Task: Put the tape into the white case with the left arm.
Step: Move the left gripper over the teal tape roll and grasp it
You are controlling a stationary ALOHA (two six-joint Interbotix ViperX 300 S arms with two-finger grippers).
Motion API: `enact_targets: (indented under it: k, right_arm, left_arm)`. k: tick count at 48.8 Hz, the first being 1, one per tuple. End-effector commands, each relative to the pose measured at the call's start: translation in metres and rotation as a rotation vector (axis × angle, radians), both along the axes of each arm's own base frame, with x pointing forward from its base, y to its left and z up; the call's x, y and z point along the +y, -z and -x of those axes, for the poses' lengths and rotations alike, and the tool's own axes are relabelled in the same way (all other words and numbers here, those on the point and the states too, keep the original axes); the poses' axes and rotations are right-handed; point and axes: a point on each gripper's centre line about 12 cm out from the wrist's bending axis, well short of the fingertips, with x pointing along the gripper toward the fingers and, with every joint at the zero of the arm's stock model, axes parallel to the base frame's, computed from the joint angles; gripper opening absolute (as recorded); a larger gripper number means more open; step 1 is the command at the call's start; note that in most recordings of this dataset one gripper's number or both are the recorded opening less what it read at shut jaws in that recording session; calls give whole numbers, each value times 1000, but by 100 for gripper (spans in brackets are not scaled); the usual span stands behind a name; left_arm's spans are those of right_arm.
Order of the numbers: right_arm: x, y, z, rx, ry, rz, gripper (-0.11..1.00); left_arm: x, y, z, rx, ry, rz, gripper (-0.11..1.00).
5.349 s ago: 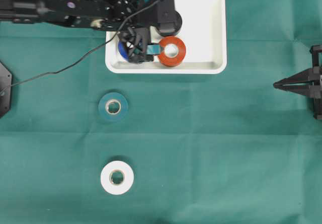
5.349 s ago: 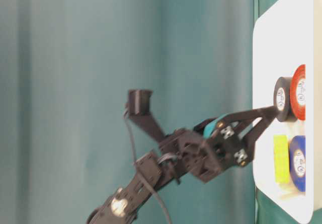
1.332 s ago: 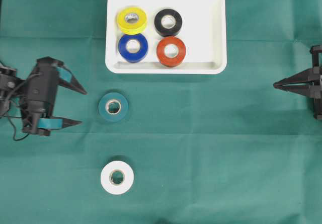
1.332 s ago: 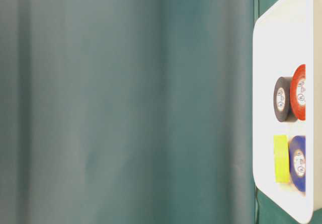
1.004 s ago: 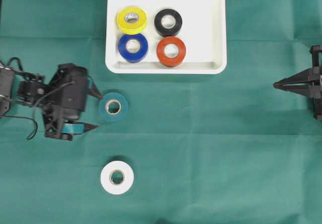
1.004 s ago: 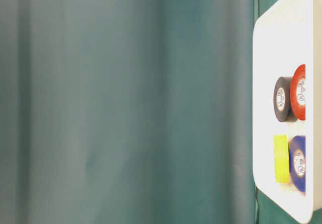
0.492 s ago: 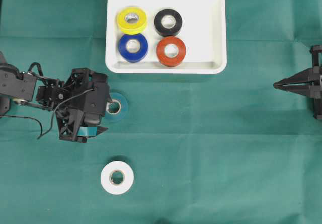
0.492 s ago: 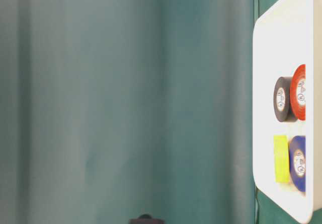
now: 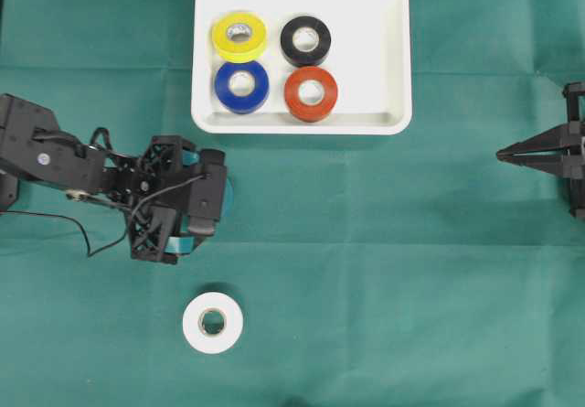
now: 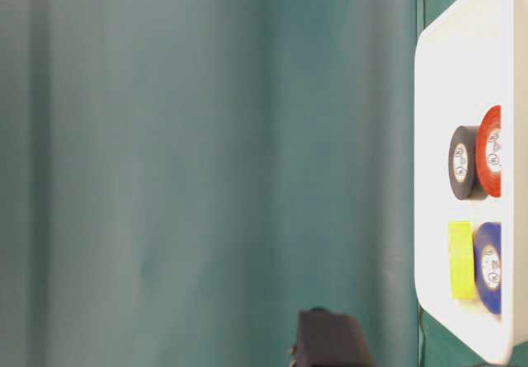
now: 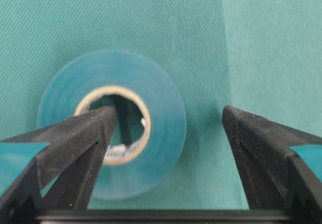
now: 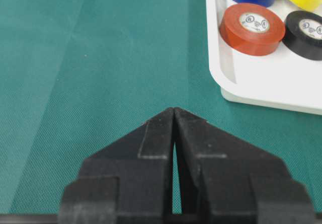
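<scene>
The teal tape roll point(image 11: 111, 124) lies flat on the green cloth point(image 9: 384, 270), hole up, below the bottom-left corner of the white case point(image 9: 395, 59) and well apart from it. The left gripper point(image 11: 168, 121) hangs right over the roll, pointing down. In the left wrist view one finger point(image 11: 83, 133) sits over the roll's core hole, the other point(image 11: 256, 138) stands outside the roll's wall w/ bare cloth under it, so the roll's wall on that side lies between the two. Judgement: a squeeze from here would pinch one wall of the ring, inside to outside, not span the whole roll.

Jaws stand wide, abt as far apart as they go, nothing held; can't tell whether the finger tips touch roll or cloth yet. In the overhead view the arm's body hides nearly all of the roll; only a sliver of teal shows at its right side.

The white tape roll point(image 9: 212, 322) waits nearer the bottom edge of the cloth, untouched. Case already holds 4 rolls: yellow point(image 9: 239, 36), black point(image 9: 305, 40), blue point(image 9: 241, 86), red point(image 9: 311, 93).

The right gripper point(image 12: 174, 114) sits pinched closed at the cloth's right edge, empty, far from both loose rolls. Left is much the nearer.
</scene>
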Motion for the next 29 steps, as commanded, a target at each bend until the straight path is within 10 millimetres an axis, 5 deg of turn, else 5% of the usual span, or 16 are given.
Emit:
enact_targets:
  k: [1,13,25,29]
  right_arm:
    - [0,-4,-2,-14,1,-2,-9]
    - [0,-4,-2,-12,1,-2,-9]
    - [0,-4,-2,-14,1,-2,-9]
    - [0,-4,-2,-14,1,0,-9]
  left_arm:
    - [-2,-3,-8,-18,0,3,96]
    - [-2,-1,-8,-12,1,2,87]
    - [-2,-2,-7,2,-1,2,28]
    - [-1,-1,-5,19,-2,0,25]
